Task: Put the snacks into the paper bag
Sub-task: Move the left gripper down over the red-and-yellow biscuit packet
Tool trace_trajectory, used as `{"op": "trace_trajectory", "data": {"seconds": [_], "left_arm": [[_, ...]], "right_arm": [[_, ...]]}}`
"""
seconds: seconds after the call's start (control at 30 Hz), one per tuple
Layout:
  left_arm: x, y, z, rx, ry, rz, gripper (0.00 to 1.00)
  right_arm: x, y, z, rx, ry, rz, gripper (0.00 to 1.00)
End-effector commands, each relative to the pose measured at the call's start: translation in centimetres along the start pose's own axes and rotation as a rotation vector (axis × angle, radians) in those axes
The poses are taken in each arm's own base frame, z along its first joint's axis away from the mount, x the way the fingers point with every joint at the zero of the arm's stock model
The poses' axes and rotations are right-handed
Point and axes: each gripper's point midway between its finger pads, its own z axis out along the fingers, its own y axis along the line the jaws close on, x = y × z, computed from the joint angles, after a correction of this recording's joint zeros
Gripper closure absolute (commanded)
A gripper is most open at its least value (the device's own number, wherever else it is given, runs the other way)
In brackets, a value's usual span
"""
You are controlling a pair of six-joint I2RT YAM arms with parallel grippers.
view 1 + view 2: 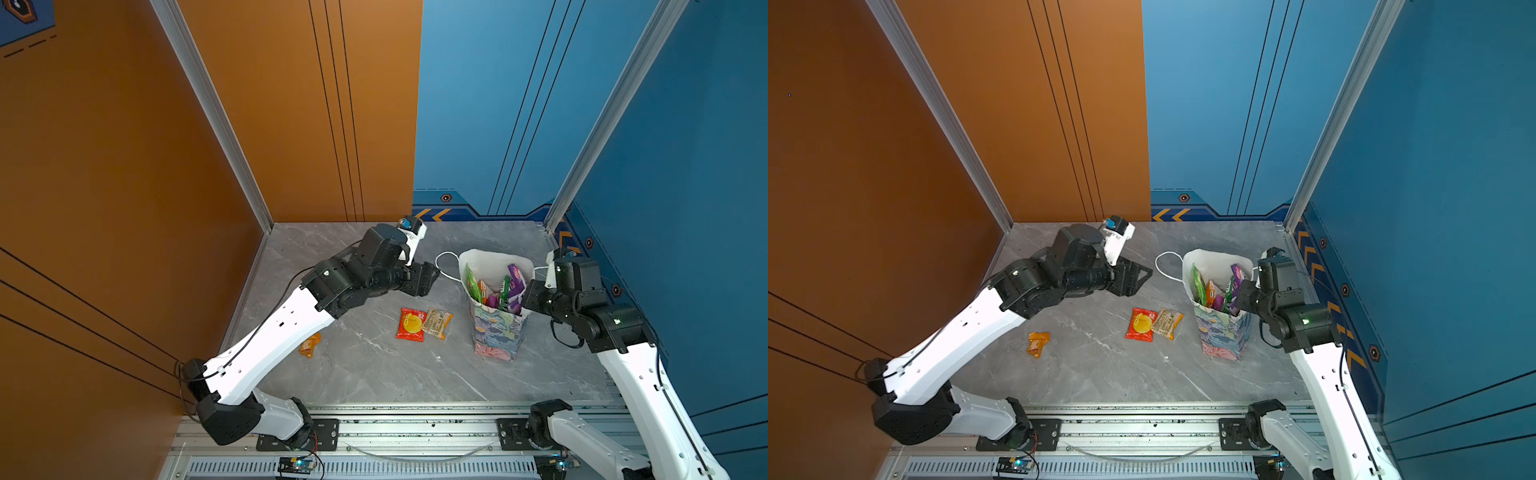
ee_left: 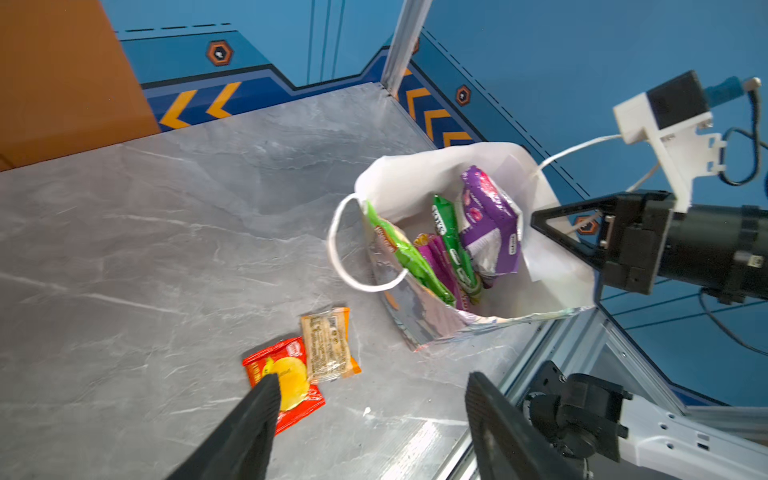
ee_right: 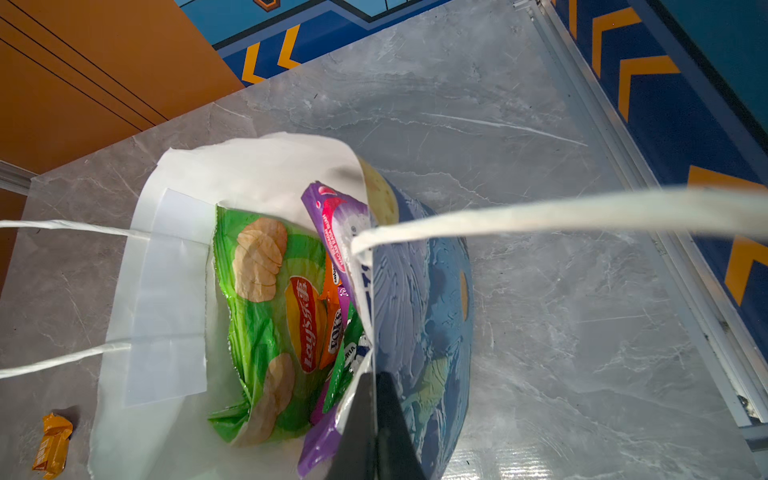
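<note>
The flowered paper bag (image 1: pixel 496 332) (image 1: pixel 1223 334) stands upright at the right of the table. Several snacks stand inside it, among them a large green chip bag (image 3: pixel 266 316) and a purple packet (image 2: pixel 490 220). My right gripper (image 3: pixel 374 376) (image 1: pixel 527 293) is shut on the bag's right wall at the rim. Left of the bag, a red packet with a yellow circle (image 1: pixel 411 325) (image 2: pixel 286 382) lies partly under a tan bar (image 1: pixel 436 323) (image 2: pixel 328 345). An orange packet (image 1: pixel 310 345) (image 1: pixel 1038 343) lies further left. My left gripper (image 2: pixel 372 380) (image 1: pixel 430 277) hovers open and empty, left of the bag and behind the red packet.
One white cord handle (image 1: pixel 446 264) hangs off the bag's left side, and another (image 3: pixel 540 212) stretches toward the right arm. Orange wall (image 1: pixel 124 187) bounds the left, blue wall (image 1: pixel 685 187) the right. An aluminium rail (image 1: pixel 415 430) runs along the front edge.
</note>
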Motion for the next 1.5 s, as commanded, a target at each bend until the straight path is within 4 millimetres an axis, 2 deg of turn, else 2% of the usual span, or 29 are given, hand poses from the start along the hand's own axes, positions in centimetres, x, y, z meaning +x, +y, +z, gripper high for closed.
{"op": "trace_trajectory", "data": {"seconds": [0.0,0.2,0.3,0.47,0.67,0.73,0.9,1.2,1.47], "left_arm": [[-0.1,3.2,-1.2,-0.080,-0.062,-0.065,0.27],[2.5,8.9,-3.8,-0.184,-0.090,-0.189,0.27],[4.2,10.9,-4.0,-0.205,-0.074,-0.251,0.26],[7.9,13.6,-2.4,-0.235,0.012,-0.358,0.26],[11.9,15.5,0.1,-0.239,0.114,-0.476,0.25],[13.9,16.3,1.0,-0.267,0.159,-0.511,0.25],[16.5,16.4,3.6,-0.257,0.223,-0.568,0.25],[20.1,14.0,9.1,-0.210,0.371,-0.538,0.26],[22.6,13.0,12.0,-0.225,0.464,-0.503,0.27]], "right_arm": [[-1.2,0.7,-1.0,-0.049,-0.066,0.012,1.00],[-1.0,0.6,-0.9,-0.048,-0.064,0.015,1.00],[-1.0,0.7,-0.9,-0.050,-0.063,0.018,1.00],[-1.0,0.7,-1.0,-0.053,-0.065,0.019,1.00],[-0.8,0.4,-1.0,-0.046,-0.064,0.018,1.00],[-0.7,0.4,-1.0,-0.043,-0.061,0.018,1.00],[-0.5,0.3,-0.9,-0.043,-0.056,0.020,1.00],[-0.7,0.3,-1.0,-0.042,-0.061,0.015,1.00],[-0.8,0.3,-0.9,-0.043,-0.059,0.013,1.00]]}}
